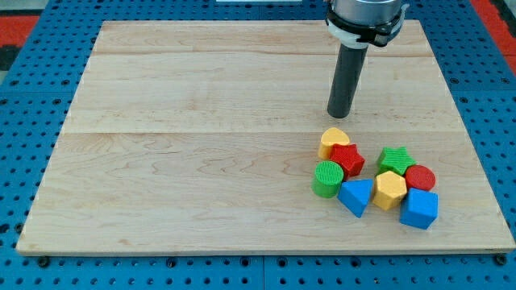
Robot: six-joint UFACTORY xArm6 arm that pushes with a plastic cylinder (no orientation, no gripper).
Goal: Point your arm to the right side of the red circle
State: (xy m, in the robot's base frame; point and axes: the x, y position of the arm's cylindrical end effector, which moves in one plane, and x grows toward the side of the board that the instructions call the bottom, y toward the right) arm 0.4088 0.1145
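Note:
The red circle [420, 177] is a short red cylinder at the right end of a cluster of blocks, low on the board's right side. It touches the green star [396, 159] on its left, the yellow hexagon [390, 190] at its lower left and the blue cube [418, 209] below it. My tip [339, 114] stands on the board above the cluster, up and to the left of the red circle, just above the yellow heart [333, 142]. It touches no block.
The cluster also holds a red star [348, 159], a green cylinder [327, 178] and a blue triangle [355, 196]. The wooden board [201, 145] lies on a blue pegboard; its right edge is close to the cluster.

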